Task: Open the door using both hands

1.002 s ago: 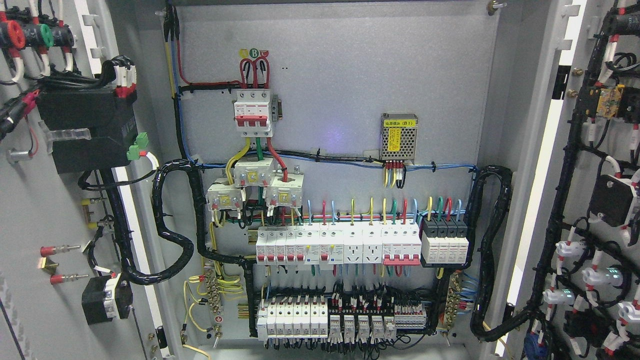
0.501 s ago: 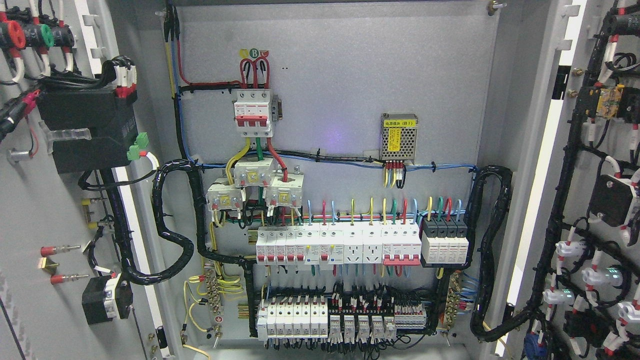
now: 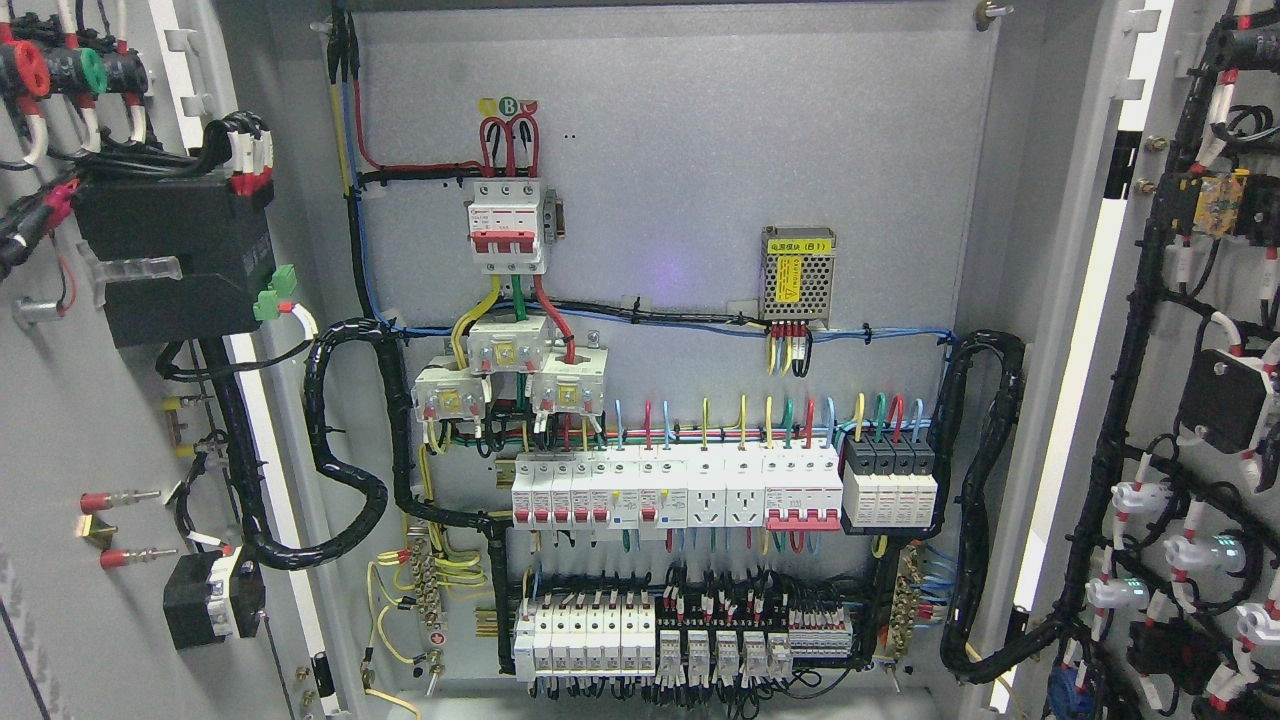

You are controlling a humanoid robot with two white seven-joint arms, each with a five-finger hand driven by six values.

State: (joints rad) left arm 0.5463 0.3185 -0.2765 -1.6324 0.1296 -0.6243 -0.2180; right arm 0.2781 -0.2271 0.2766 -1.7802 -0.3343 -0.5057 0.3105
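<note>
1. Your left door (image 3: 60,420) and right door (image 3: 1200,400) both stand swung wide, likely so the cabinet's back panel (image 3: 700,150) and breaker rows (image 3: 680,490) face you unobstructed.
2. Neither hand shows, so you cannot tell their finger state.
3. Both doors run off the frame edges; their handles are hidden.

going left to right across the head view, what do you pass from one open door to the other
Left door → black box on it → red-handled breaker → small metal power supply → black cable loop → right door.
</note>
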